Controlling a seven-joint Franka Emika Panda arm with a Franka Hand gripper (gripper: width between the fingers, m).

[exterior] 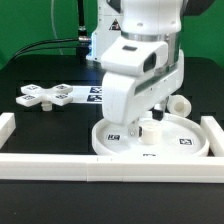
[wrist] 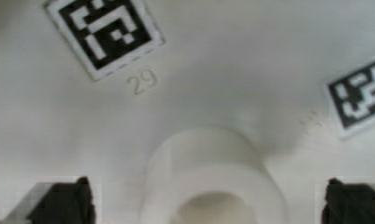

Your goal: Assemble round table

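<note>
The large round disc (exterior: pixel 180 142) lies flat on the black table at the front right, with square markers on its face. My gripper (exterior: pixel 152 122) hangs straight down over its middle. In the wrist view the disc's face (wrist: pixel 202 90) fills the picture, with two markers and the number 29. A short raised white stub (wrist: pixel 210 175) at the disc's middle sits between my open gripper (wrist: pixel 209 205); the dark fingers (wrist: pixel 59 203) stand wide apart and touch nothing. The short cylindrical leg (exterior: pixel 180 103) lies behind the disc at the exterior view's right. The cross-shaped foot piece (exterior: pixel 48 97) lies at the left.
Straight white border rails run along the front (exterior: pixel 100 166), the left (exterior: pixel 8 125) and the right (exterior: pixel 212 130) of the black table. The marker board (exterior: pixel 96 95) lies behind the disc, partly hidden by the arm.
</note>
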